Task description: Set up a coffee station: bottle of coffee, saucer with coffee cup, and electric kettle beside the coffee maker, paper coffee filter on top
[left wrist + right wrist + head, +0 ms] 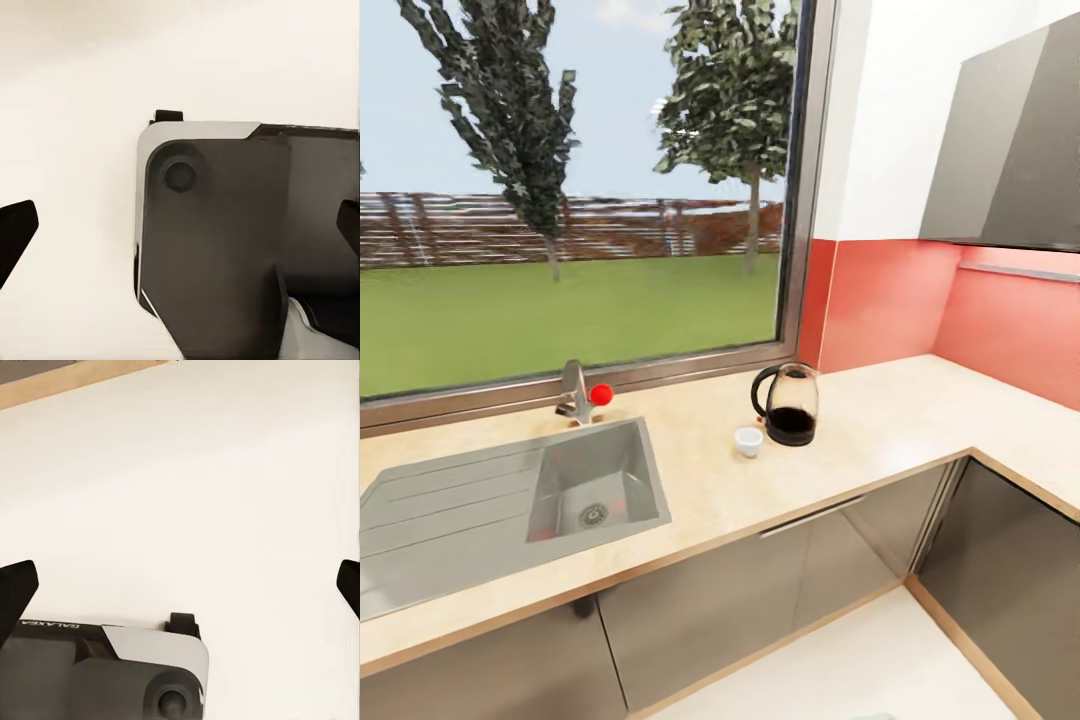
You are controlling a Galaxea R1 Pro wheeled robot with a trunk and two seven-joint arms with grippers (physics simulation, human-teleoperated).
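On countertop [880,430]: electric kettle [788,404] beside coffee cup [749,441] | sink [595,480] left

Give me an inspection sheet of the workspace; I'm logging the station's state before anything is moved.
Surface: beige countertop, L-shaped, with an inset sink.
Job's things: glass electric kettle with dark base stands upright; small white coffee cup beside it, directly on the counter, no saucer under it.
Clutter: nothing seen.
Grippers: left gripper and right gripper open, empty, over pale floor.
Cables: nothing seen.
Surroundings: window onto lawn, red backsplash, faucet.
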